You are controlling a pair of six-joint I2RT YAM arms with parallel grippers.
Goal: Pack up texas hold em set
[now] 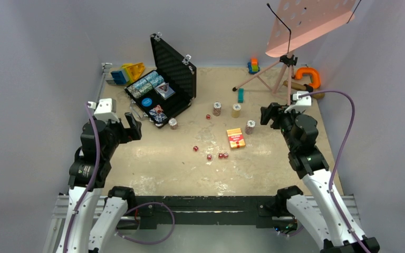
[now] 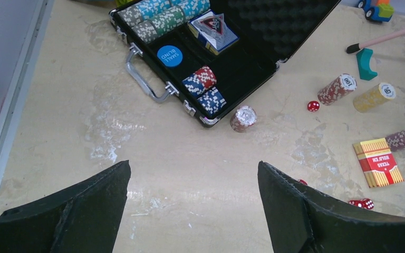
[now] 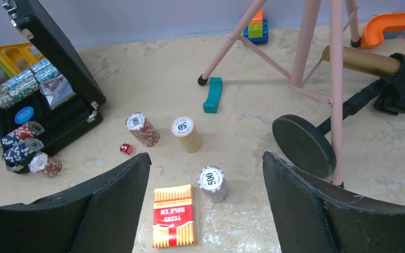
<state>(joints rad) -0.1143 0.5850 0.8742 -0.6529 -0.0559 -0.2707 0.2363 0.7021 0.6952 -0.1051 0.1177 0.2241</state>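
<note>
While outside the open briefcase (image 1: 175,67), card box (image 1: 235,138) (orange-red) near loose dice (image 1: 209,156).

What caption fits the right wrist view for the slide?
Open right hand over the table: red card box and loose chip stacks ahead, part-filled open case at far left.

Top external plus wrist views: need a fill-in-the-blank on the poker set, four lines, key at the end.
1. The briefcase is ___, not closed.
2. The blue disc inside it reads SMALL ___.
3. The yellow chip stack is marked ___.
4. The left gripper and right gripper both hold ___.
Missing words: open; BLIND; 50; nothing.
</note>
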